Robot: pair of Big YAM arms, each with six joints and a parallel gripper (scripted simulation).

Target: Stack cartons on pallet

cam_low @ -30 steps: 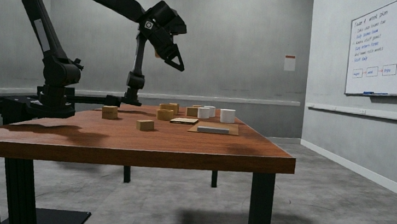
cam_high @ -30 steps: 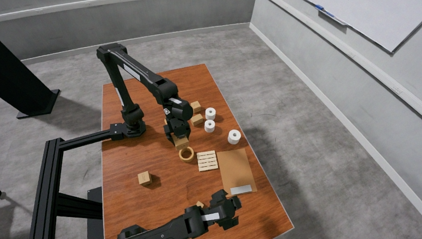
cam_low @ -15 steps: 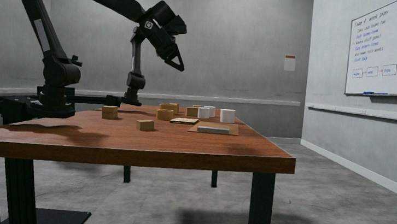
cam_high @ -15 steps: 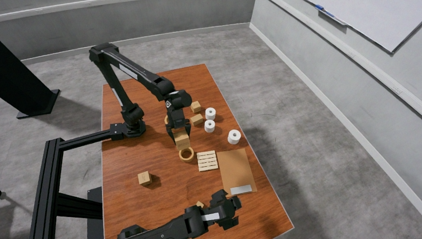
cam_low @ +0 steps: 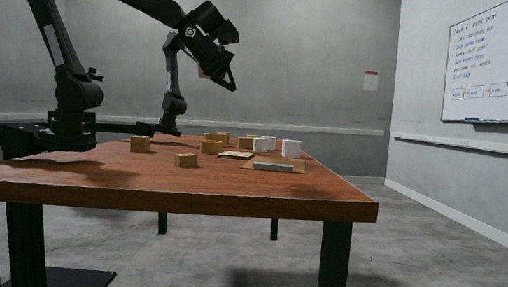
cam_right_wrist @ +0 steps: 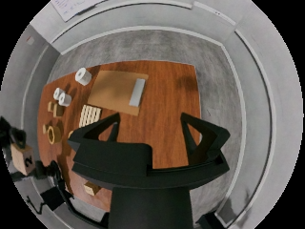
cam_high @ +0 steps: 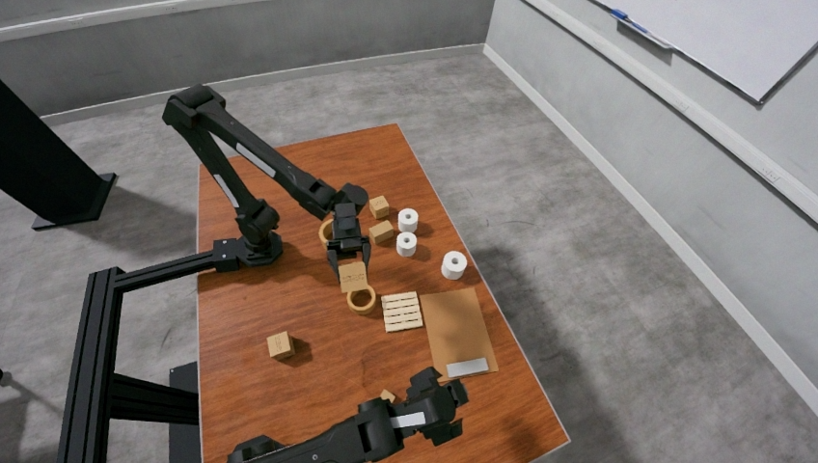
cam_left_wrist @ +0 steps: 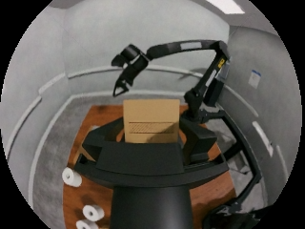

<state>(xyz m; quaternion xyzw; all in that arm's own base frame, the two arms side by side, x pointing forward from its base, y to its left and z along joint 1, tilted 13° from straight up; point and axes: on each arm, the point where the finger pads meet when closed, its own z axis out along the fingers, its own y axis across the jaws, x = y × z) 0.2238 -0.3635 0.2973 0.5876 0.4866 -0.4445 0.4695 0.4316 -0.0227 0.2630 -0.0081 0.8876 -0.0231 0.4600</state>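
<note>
- One carton (cam_high: pixel 352 277) (cam_low: pixel 202 72) (cam_left_wrist: pixel 152 112) (cam_right_wrist: pixel 21 160), numbered 2, sits gripped in the left end effector (cam_high: pixel 351 270) (cam_left_wrist: pixel 151 115) (cam_right_wrist: pixel 24 159), above the table (cam_high: pixel 321 401) (cam_low: pixel 244 183) (cam_left_wrist: pixel 210 193) (cam_right_wrist: pixel 167 95).
- Probably light, stiff; grip opposite sides squarely against slipping.
- Right end effector (cam_high: pixel 459 412) (cam_low: pixel 233 86) (cam_left_wrist: pixel 121 90) (cam_right_wrist: pixel 150 116): wide, holding nothing.

Held carton (cam_high: pixel 352 277) (cam_left_wrist: pixel 152 121) (cam_right_wrist: pixel 22 159): tan, dark print; black "2" on one face. Pallet (cam_high: pixel 401 312) (cam_low: pixel 235 154) (cam_right_wrist: pixel 90 115): pale cream, slatted stripes. Rolls: white. Tabletop (cam_high: pixel 321 367) (cam_low: pixel 153 176) (cam_right_wrist: pixel 164 95): reddish-brown, wood grain. Arms: black, light-grey patches. Floor: mottled grey.
</note>
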